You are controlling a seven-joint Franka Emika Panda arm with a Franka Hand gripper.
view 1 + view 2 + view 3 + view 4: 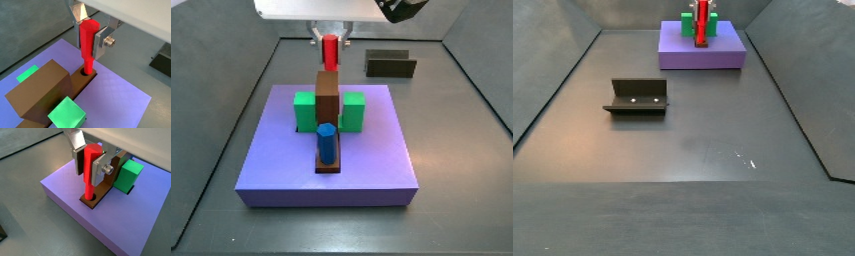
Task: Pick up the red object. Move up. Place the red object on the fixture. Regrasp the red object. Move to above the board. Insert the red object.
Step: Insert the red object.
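Near to far in a side view: bare dark floor, then the fixture (637, 97), an empty dark bracket, standing alone & well apart from the board (702, 53) at the far end. No bench visible; everything sits on the floor.

On the purple board, seen in a side view (372, 170), the blue cylinder (326, 141) stands nearest, upright at the near end of the brown slab (327, 110). The green block (352, 110) sits behind it, straddling the slab w/ green showing on both sides. Beyond that, at the slab's far end, the red peg (330, 50) stands upright.

The hand (91, 164) hangs directly over the board's far part, fingers pinching the red peg (89, 170) near its upper half; a silver plate (100, 169) presses one side, the opposite finger (77, 148) the other. In both wrist views the peg's lower tip is just over a round hole in the slab end (85, 75), just beside the brown mass of the slab (40, 92) & near the green block (67, 114). How high the tip sits can't be told. Peg looks vertical, in line w/ the hand (91, 35).

In a side view the fixture (390, 64) shows past the board, by the back wall.
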